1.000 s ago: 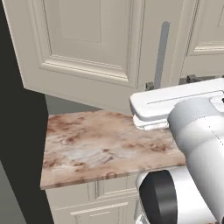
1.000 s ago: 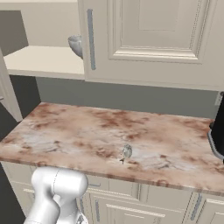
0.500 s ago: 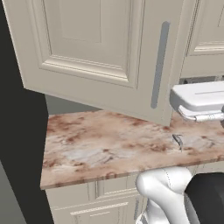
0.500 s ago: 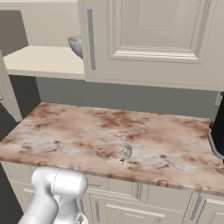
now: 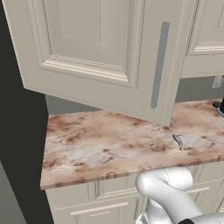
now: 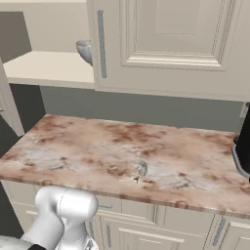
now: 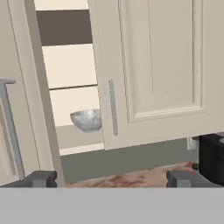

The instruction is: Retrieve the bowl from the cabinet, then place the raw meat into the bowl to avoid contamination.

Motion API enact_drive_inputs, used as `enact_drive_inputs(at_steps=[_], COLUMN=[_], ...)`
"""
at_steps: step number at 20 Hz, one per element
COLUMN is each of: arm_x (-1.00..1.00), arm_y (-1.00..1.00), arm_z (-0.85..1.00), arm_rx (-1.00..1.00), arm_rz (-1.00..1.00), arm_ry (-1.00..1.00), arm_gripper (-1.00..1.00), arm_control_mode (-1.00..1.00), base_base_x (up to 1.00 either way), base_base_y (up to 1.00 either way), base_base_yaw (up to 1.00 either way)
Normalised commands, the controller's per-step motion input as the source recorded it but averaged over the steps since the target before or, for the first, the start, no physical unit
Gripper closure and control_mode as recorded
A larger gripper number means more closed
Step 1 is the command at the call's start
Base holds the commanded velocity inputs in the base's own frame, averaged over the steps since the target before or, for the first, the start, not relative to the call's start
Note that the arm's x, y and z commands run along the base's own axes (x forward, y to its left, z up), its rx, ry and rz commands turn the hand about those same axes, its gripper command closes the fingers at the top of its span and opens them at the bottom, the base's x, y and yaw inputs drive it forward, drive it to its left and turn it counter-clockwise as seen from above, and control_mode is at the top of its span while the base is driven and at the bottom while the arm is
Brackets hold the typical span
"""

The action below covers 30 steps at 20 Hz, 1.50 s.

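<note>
The grey-white stone bowl (image 7: 86,120) sits on the lower shelf of the cabinet (image 7: 162,65), half hidden behind the edge of the shut right door. In the right base view the bowl (image 6: 85,49) peeks out beside that door's grey handle (image 6: 101,44). The cabinet's left door (image 5: 96,48) hangs open over the counter. My gripper (image 7: 111,179) is open and holds nothing, well short of the bowl and facing it. A small pale piece (image 6: 141,169) lies on the marble counter (image 6: 73,146), too small to say whether it is the raw meat.
A dark appliance (image 6: 242,151) stands at the counter's right end. The open door's handle (image 5: 159,65) juts forward above the counter. Cream drawers (image 5: 109,197) run below the counter edge. Part of my white arm (image 5: 168,192) sits low in front of them.
The big white arm link that covered the right of the left base view has swung away and down, uncovering the open door and the counter. The right base view is unchanged except for my arm at the lower left, which has moved.
</note>
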Motion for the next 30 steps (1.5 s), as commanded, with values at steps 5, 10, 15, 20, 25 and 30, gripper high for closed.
enact_drive_inputs(at_steps=[5,10,15,20,25,30], arm_x=[-0.13,0.06,0.15,0.07,0.0,0.0], arm_y=[-0.76,-0.4,-0.14,-0.01,0.0,0.01], arm_z=[0.0,-0.03,-0.09,-0.21,-0.34,-0.43], arm_rx=[0.17,0.07,0.03,0.02,0.01,0.03], arm_rz=[-0.02,0.0,0.0,0.0,0.0,0.0], arm_ry=[0.14,0.07,0.03,0.02,0.0,0.0], arm_gripper=[-1.0,-1.0,-1.0,-1.0,-1.0,-1.0], arm_control_mode=[-1.0,-1.0,-1.0,-1.0,-1.0,-1.0], base_base_x=[0.0,0.0,0.0,0.0,0.0,0.0], base_base_y=[0.0,0.0,0.0,0.0,0.0,0.0], base_base_yaw=[0.0,0.0,0.0,0.0,0.0,0.0])
